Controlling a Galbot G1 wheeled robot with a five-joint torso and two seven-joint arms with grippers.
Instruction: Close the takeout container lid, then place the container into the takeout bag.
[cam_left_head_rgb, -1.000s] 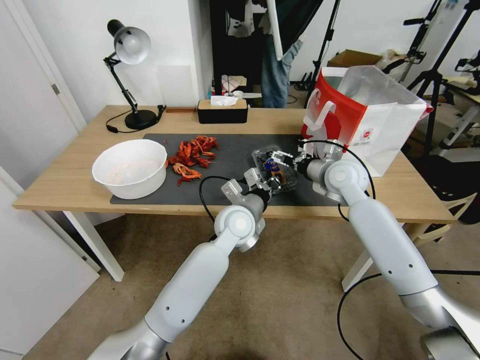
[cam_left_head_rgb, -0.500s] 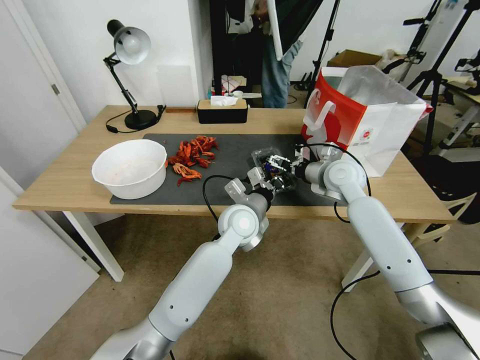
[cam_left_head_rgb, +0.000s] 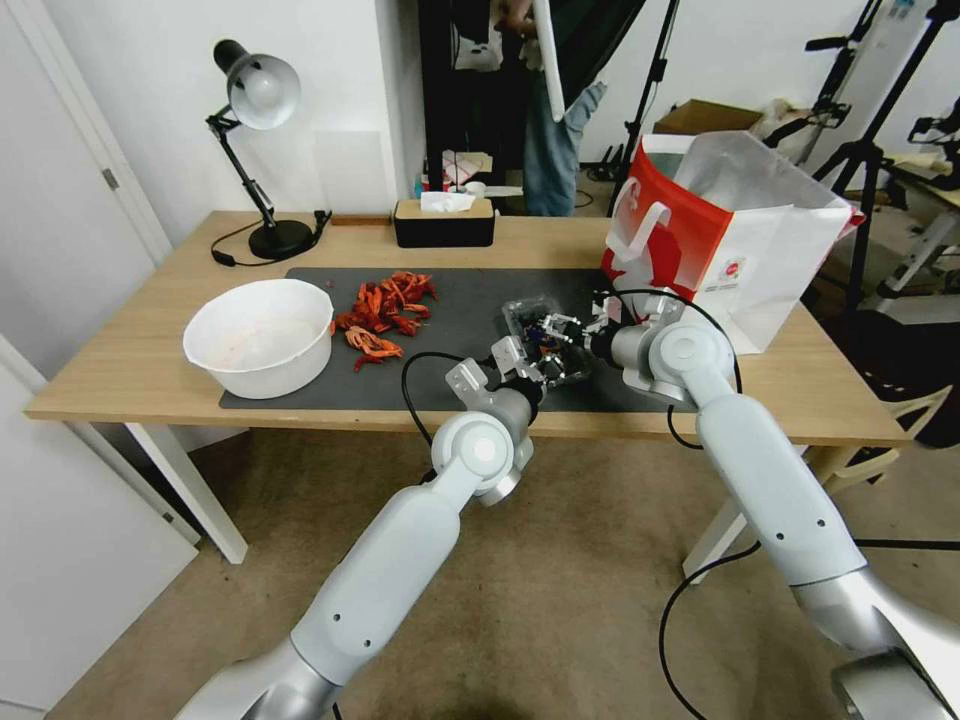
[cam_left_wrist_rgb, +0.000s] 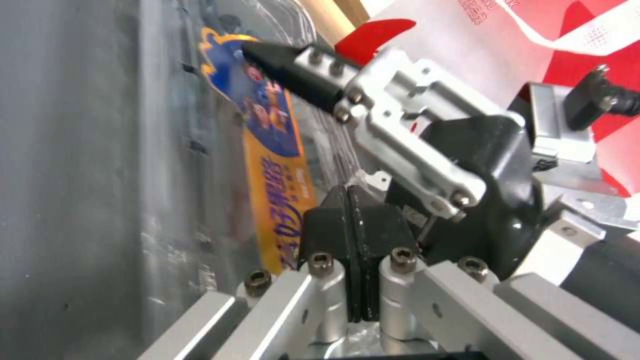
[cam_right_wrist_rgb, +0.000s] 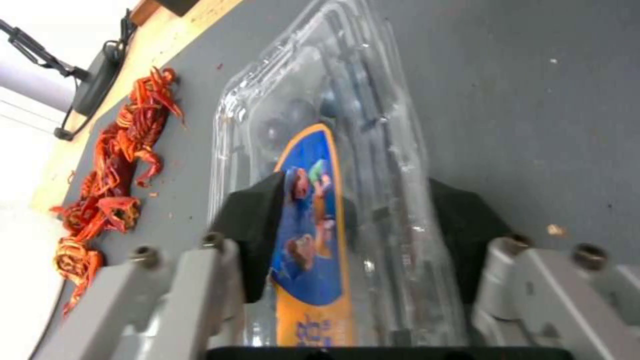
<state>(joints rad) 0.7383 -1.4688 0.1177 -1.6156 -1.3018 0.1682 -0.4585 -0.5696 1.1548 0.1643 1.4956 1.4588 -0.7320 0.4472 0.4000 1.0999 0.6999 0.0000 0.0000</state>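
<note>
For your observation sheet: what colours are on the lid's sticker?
Blue above, orange-yellow below, on the lid sticker; clearest in the right wrist view.

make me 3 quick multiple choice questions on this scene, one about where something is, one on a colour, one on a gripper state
1. Where does the takeout container sit?
A. inside the white bowl
B. on the dark mat, between the two grippers
C. inside the takeout bag

2. What colour is the scattered food beside the white bowl?
A. green
B. red-orange
C. yellow

3. How is the left gripper?
A. pads pressed together
B. wide open
C. clamped on the lamp

Answers: 1 B, the head view shows it on the mat, apart from the takeout bag. 2 B, the pile is red-orange. 3 A, the left wrist view shows its pads meeting, while the right gripper straddles the container.
</note>
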